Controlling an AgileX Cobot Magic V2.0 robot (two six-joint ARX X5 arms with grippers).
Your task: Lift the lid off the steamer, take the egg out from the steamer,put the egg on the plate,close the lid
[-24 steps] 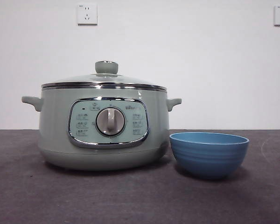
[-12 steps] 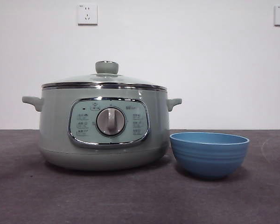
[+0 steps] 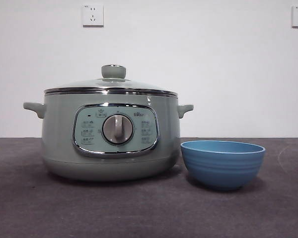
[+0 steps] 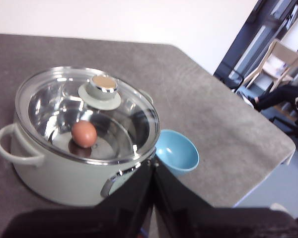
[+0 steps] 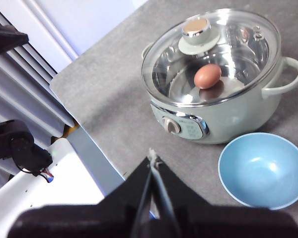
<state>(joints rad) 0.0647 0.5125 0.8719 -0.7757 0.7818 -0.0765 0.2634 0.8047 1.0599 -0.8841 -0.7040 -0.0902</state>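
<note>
Steamer [image 3: 111, 141] stands on the dark grey table [image 3: 139, 213] at the left of the front view, its control panel and round dial [image 3: 117, 129] facing the camera, a small handle on each side. The lid [image 3: 111, 87] sits closed on the steamer's rim, level, with its round knob [image 3: 113, 71] upright at the centre. The wrist views show the lid's dome to be clear glass, and through it the egg [image 4: 84, 134] lies on the shiny metal floor inside the steamer. Just right of the steamer, close to its base but not clearly touching it, the plate [image 3: 222, 163], a deep blue bowl, stands upright on the table with nothing in it. Two white wall sockets [image 3: 92, 15] sit high on the wall behind.

Neither arm appears in the front view. The left gripper [image 4: 152, 166] hangs above the table on the near side of the steamer, its two black jaws pressed together and gripping nothing. The right gripper [image 5: 153, 159] is held high and well apart from steamer and plate, its jaws likewise closed tip to tip, with nothing between them.
</note>
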